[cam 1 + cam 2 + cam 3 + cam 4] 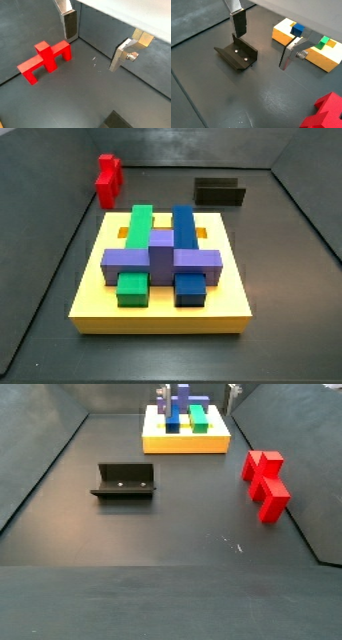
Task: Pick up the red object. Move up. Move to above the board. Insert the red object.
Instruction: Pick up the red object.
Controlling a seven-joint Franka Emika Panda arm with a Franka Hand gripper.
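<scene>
The red object (45,60) lies on the dark floor, a bright red bridge-shaped block. It also shows in a wrist view (328,112) and in both side views (107,178) (265,482), near a side wall. My gripper (93,42) hangs above the floor, open and empty, with the red object off to the side of one finger (69,25). The other wrist view shows the gripper (264,40) near the dark L-shaped fixture. The yellow board (160,318) carries green, blue and purple blocks; it also shows in a side view (187,444) and a wrist view (281,32).
The dark L-shaped fixture (238,54) stands on the floor near one finger, seen also in both side views (221,193) (124,481). Dark walls enclose the floor. A green block (139,228), a blue block (183,228) and a purple block (160,258) sit on the board.
</scene>
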